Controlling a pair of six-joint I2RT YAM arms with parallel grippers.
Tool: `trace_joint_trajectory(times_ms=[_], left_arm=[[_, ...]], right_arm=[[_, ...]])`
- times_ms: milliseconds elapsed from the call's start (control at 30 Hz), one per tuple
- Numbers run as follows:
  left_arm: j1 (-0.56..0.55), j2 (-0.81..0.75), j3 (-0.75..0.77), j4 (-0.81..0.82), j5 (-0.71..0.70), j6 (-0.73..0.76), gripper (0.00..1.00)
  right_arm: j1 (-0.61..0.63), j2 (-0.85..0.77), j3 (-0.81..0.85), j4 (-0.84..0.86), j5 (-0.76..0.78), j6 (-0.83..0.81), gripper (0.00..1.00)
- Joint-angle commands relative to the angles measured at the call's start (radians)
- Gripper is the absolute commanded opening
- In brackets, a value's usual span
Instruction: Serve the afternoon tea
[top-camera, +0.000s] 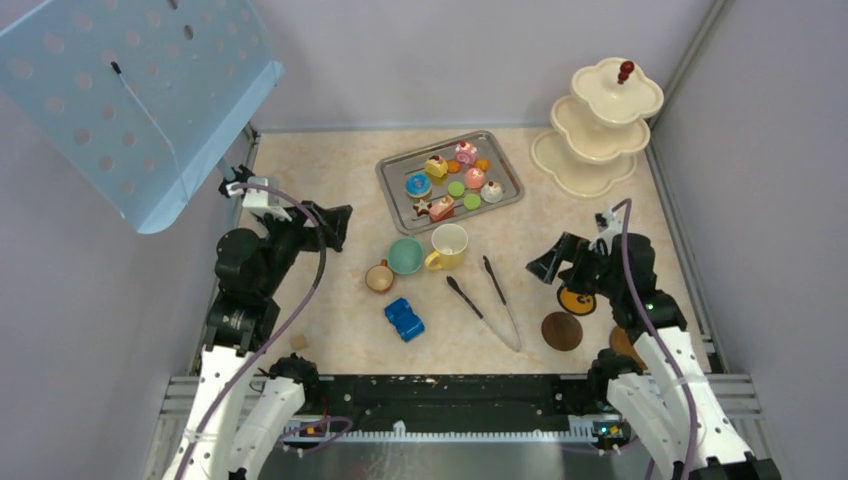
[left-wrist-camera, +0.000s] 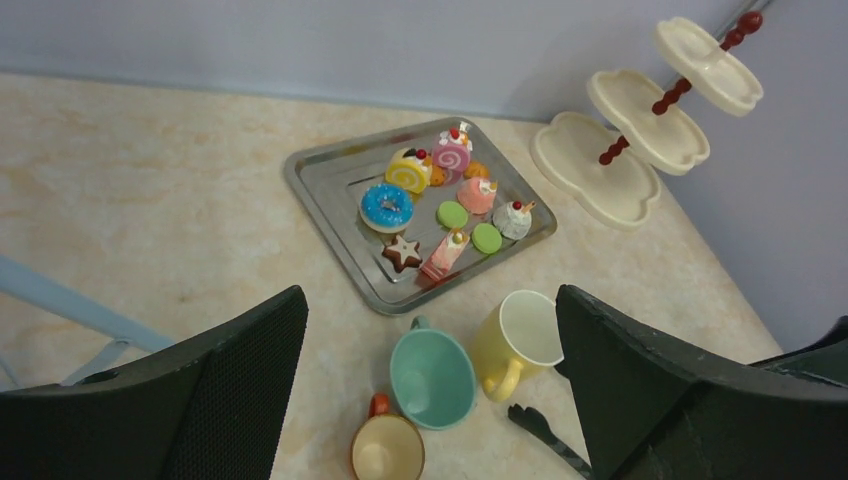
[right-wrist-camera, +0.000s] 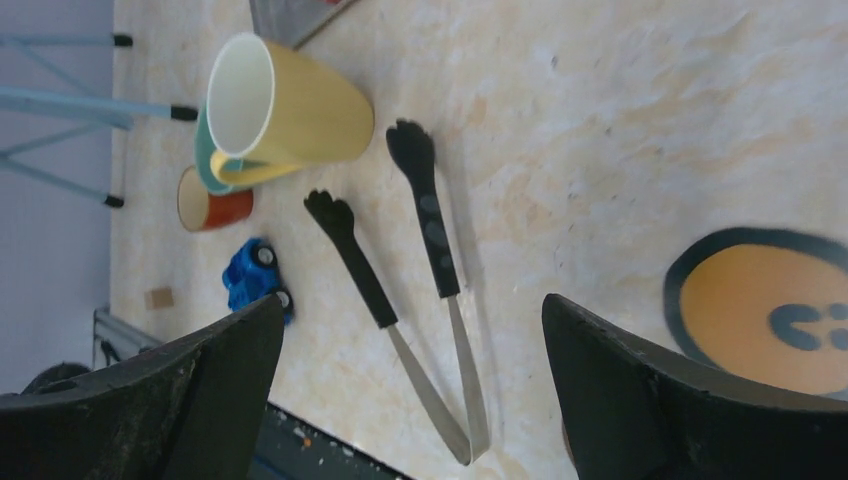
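Toy cakes (top-camera: 452, 180) on tray (top-camera: 395, 178); 3 cups (top-camera: 405, 256) upright beside it; 3-tier stand (top-camera: 598, 125) back-right; coasters (top-camera: 561, 331) front-right.

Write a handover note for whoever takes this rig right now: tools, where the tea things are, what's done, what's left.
Left tool and right tool: both open, empty.
Toy cakes all on the metal tray; three-tier stand bare.
Brown cup, teal cup and yellow mug clustered in front of the tray, none on a coaster; coasters lie at the near right.
Done: nothing yet. Left: likely cakes onto the stand, cups onto coasters.
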Motion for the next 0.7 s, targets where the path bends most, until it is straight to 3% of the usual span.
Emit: trace_joint_trajectory(times_ms=[0, 200, 300, 467, 667], left_arm=[[0.0, -0.004, 0.011, -0.047, 0.051, 0.001, 0.99], [-0.001, 0.102, -0.042, 0.119, 0.389, 0.01, 0.99], [-0.019, 0.226, 0.026, 0.121, 0.515, 0.021, 0.99], [-0.143, 0.335, 0.145, 0.08, 0.399, 0.089, 0.99], [-0.174, 0.395, 0.193, 0.282, 0.405, 0.039, 0.99]], right_arm=[[0.045, 0.052, -0.11, 0.177, -0.238, 0.058, 0.99], [0.41, 0.17, -0.118, 0.223, 0.083, 0.053, 0.99], [0.556, 0.27, -0.114, 0.251, 0.252, 0.05, 0.99], [0.77, 0.455, -0.065, 0.253, 0.551, 0.017, 0.98], [0.917, 0.619, -0.009, 0.279, 0.737, -0.042, 0.96]])
